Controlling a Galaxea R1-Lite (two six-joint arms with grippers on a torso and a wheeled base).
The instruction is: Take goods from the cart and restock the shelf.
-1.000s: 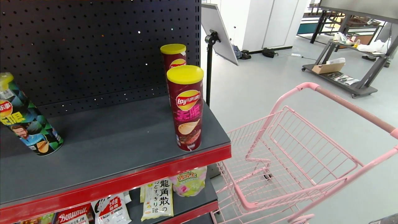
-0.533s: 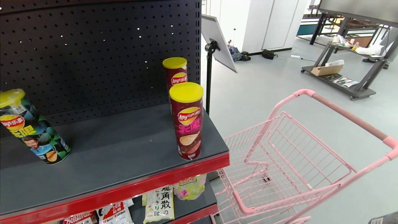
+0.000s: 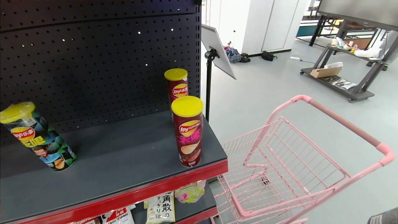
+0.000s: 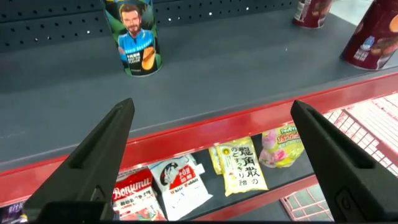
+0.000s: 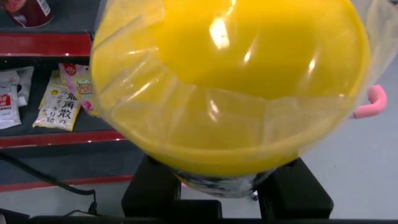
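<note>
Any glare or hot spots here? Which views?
Right wrist view: white highlights on the yellow lid, close to the lens. Head view: bright dots through the pegboard holes, sheen on the red shelf edge. Left wrist view: even light, no glare I can see.

The grey shelf carries three yellow-lidded cans. A maroon can stands at its front right corner, with a second maroon can behind it near the back edge. A green can stands toward the left end. Snack packets lie on the lower shelf.

Logo on crisp can, script on packet
</note>
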